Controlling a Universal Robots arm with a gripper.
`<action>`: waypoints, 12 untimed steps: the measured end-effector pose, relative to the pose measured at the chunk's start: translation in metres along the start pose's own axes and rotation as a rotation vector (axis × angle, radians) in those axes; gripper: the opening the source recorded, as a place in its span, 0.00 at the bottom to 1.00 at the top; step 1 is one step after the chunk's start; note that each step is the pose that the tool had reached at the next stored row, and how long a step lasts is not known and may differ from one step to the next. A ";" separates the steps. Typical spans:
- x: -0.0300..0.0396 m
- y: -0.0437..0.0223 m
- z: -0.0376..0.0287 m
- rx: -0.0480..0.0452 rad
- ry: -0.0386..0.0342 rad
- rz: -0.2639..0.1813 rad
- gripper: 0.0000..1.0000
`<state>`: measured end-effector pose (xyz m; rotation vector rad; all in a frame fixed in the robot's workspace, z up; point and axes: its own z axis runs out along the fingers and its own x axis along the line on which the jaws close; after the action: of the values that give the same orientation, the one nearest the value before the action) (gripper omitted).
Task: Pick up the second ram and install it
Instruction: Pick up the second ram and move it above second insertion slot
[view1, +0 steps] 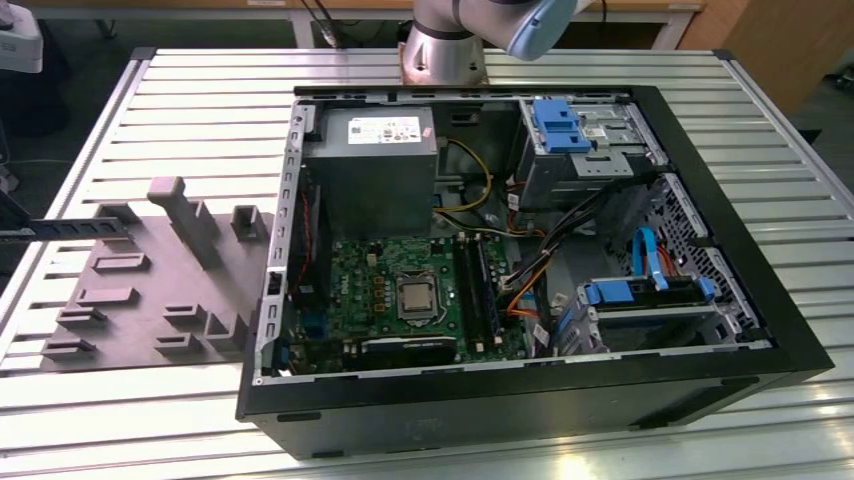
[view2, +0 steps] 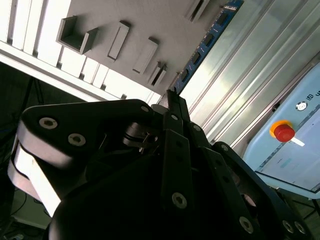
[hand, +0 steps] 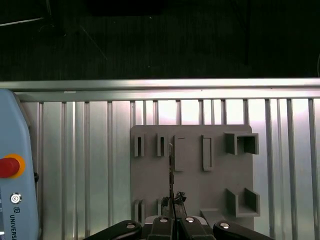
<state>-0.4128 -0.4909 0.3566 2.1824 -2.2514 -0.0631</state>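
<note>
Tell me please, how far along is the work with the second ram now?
The grasp looks done: the pincer is shut on the long thin dark ram strip, at the grey plastic holder tray. Left to do: the strip is not yet in the black slots of the green board.

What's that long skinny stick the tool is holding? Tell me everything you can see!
That is the second ram, a long, thin, flat strip, dark with a bluish edge and a row of small blocks along its side. The tool is shut on one end, and the rest sticks straight out, over the grey slotted tray. Seen edge-on in the first wrist view, it looks like a thin line. Nothing else seems to touch it.
</note>
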 end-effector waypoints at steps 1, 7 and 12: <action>0.0000 0.0000 -0.0002 0.0000 0.0000 0.000 0.12; -0.0001 0.0000 -0.0014 0.0000 0.0000 0.000 0.12; -0.0002 0.0001 -0.0025 0.0000 0.0000 0.000 0.12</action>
<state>-0.4128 -0.4908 0.3591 2.1825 -2.2515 -0.0631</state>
